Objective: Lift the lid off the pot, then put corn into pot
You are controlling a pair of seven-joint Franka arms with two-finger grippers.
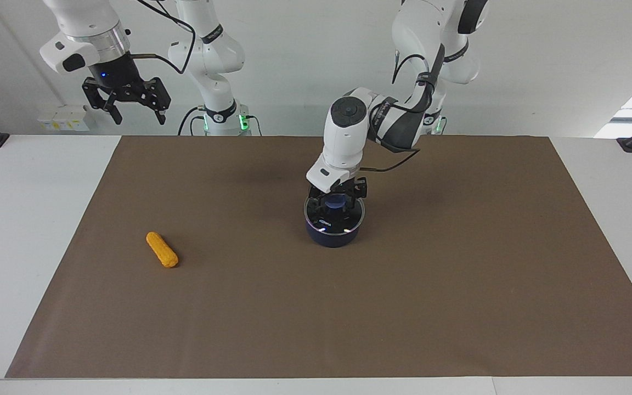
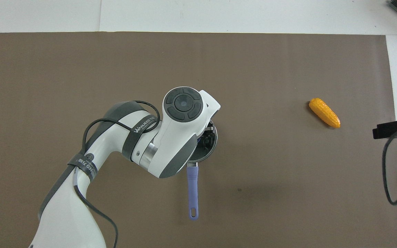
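The left pincer (image 1: 337, 198) is down on the pot (image 1: 332, 227), its fingers on either side of the lid's blue knob (image 1: 337, 201) — whether they actually pinch it cannot be told. The lid (image 1: 333, 215) sits on the pot near the middle of the brown mat (image 1: 458, 247) on the surface (image 1: 30, 219), the pot's handle (image 2: 192, 189) pointing toward the robots. The corn (image 1: 162, 249) lies well apart, toward the right arm's end. The right pincer (image 1: 126, 97) waits high — fingers spread.
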